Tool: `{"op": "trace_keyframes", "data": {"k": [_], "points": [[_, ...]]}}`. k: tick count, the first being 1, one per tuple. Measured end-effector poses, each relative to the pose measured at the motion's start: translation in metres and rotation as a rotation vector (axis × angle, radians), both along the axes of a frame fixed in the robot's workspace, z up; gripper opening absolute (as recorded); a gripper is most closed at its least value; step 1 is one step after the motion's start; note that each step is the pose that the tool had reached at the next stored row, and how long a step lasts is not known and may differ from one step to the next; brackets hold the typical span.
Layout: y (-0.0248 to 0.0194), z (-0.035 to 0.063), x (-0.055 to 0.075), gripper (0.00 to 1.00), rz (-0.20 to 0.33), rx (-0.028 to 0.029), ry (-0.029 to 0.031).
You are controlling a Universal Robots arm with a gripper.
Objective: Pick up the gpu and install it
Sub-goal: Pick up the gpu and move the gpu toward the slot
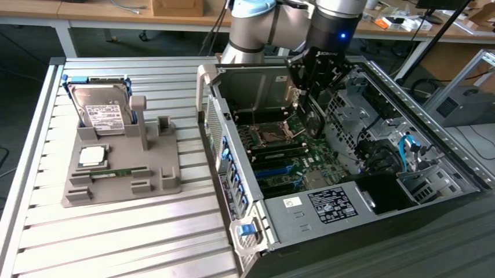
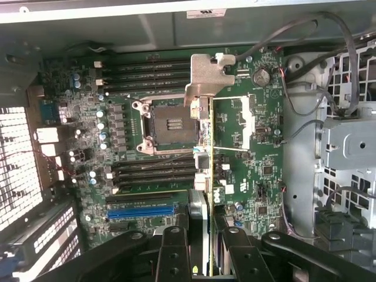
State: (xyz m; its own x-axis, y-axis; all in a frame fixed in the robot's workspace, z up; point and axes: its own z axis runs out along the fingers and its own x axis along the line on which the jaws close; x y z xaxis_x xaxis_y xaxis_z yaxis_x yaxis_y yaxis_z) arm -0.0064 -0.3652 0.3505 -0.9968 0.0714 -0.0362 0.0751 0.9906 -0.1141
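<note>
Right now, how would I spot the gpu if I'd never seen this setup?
Find the open computer case at the exterior view's right. Over its green motherboard the gripper holds the gpu: a thin dark card on edge, hanging rather than lying flat.

Robotics laboratory, shown by a robot arm [image 1: 259, 26] over an open computer case [image 1: 332, 205], an aluminium-slatted table [image 1: 116, 237] at 9 o'clock and cluttered workbenches [image 1: 93, 11] at 12 o'clock.

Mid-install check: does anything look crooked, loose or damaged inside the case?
Nothing stands out. The gpu sits straight in the gripper, edge-on over the motherboard, and I see nothing bent or loose in the case.
</note>
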Motion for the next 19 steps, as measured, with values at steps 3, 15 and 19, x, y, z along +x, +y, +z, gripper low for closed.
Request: {"op": "trace_keyframes", "data": {"k": [3,15,19], "points": [[0.0,-0.0016,0.003,0.27,0.0,-0.0019,0.0],[0.0,-0.0065,0.01,0.27,0.0,-0.0069,0.0],[0.0,-0.0081,0.012,0.27,0.0,-0.0084,0.0]]}}
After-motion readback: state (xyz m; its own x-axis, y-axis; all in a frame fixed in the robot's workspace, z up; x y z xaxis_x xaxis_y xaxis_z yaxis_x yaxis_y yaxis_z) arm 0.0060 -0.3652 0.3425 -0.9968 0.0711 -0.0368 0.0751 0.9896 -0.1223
